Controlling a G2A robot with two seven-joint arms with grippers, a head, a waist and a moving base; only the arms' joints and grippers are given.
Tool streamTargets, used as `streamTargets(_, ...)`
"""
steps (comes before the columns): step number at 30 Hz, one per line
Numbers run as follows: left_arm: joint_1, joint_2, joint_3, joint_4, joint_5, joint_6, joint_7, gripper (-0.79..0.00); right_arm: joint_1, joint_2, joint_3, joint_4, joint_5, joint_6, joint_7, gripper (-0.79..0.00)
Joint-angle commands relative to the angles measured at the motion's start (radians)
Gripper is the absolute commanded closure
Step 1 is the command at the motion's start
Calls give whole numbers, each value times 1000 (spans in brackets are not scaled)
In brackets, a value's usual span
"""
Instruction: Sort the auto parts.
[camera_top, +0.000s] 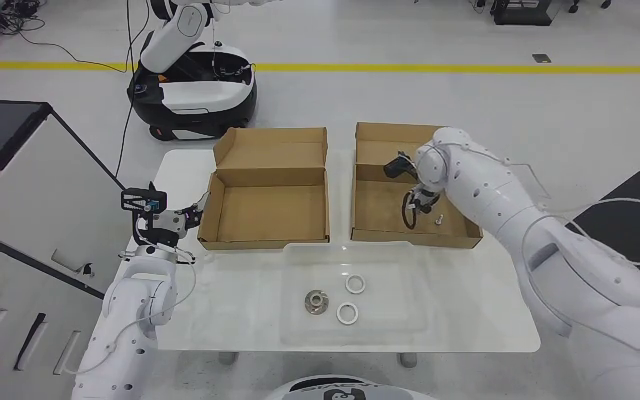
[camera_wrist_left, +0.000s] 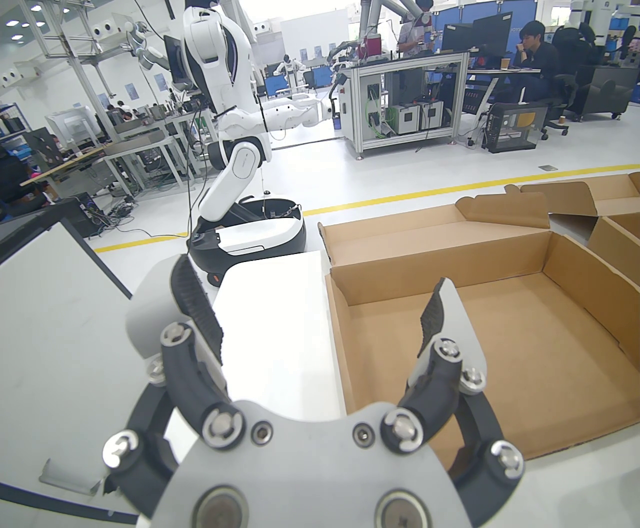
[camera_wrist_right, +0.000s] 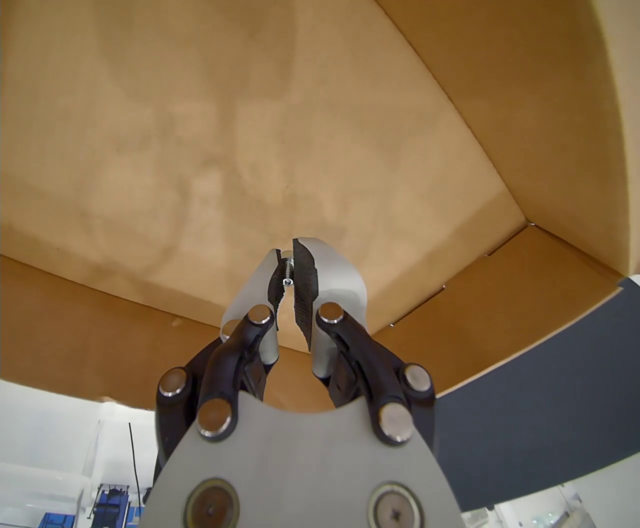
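We work at a white table (camera_top: 470, 300) on a workshop floor, with two open cardboard boxes side by side on its far half. Our right gripper (camera_wrist_right: 287, 248) hangs inside the right box (camera_top: 372, 215), its jaws clamped on a small threaded bolt (camera_wrist_right: 287, 274). Bare cardboard lies directly beneath the jaws, and a corner of the box wall is just beyond them. We judge the bolt is held low so that it lands in this box rather than bouncing out. A small pale piece (camera_top: 437, 218), too small to name, lies on the box floor just beside those jaws. Our left gripper (camera_wrist_left: 310, 280) sits with its jaws wide apart and nothing between them, over the table edge just beside the empty left box (camera_top: 265, 215), probably parked out of the way. Well apart from both sets of jaws, a metal flanged hub (camera_top: 317, 300) and two white rings (camera_top: 347, 284) lie unsorted on the table.
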Motion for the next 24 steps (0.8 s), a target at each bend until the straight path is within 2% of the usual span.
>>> streamTargets(1,0,0,0,0,0,0,0,-785,-3,-4,1,9,-2,5,-5,0)
streamTargets(14,0,0,0,0,0,0,0,-785,-26,-25,12,50,-14,14,-31,0)
streamTargets(20,0,0,0,0,0,0,0,-785,-28,-31,22,62,-18,19,-36,-163)
streamTargets(21,0,0,0,0,0,0,0,-785,-28,-32,24,63,-19,19,-35,-234)
streamTargets(24,0,0,0,0,0,0,0,-785,-28,-33,31,69,-21,15,-35,-357)
